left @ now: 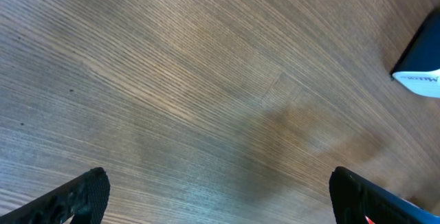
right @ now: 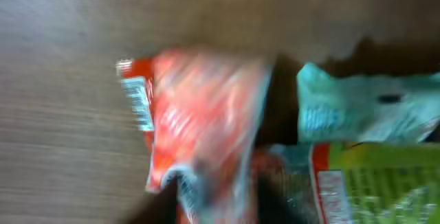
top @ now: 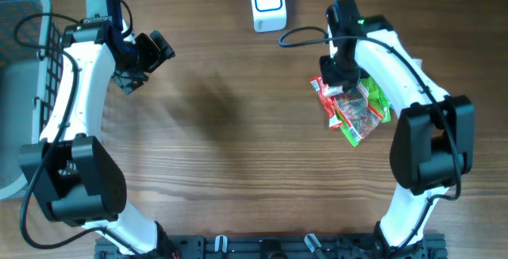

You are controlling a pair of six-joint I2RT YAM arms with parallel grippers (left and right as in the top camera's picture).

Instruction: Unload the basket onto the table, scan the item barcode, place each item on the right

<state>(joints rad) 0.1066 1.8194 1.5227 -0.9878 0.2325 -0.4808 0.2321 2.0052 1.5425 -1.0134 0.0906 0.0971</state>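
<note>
- The left jaws stood wide apart over bare table; in the left wrist view one dark fingertip sat in each lower corner.
- The right jaws stood partly open, but I could not tell whether they were moving: the overhead view showed only the right arm from above, and its own camera was blurred.
- The right jaws hung over a heap of snack packets lying toward the table's right edge, with the red packet on the heap's left side.
- Whether the right jaws touched the red packet could not be told.
- The white scanner stood by the far edge, well apart from the heap.
- A grey basket sat at the left edge; its contents could not be made out.
- The right wrist view showed the white strip on the red packet's edge, plus a pale packet and a green packet.
- The left arm reached toward the far-left corner, its wrist turned inward.
</note>
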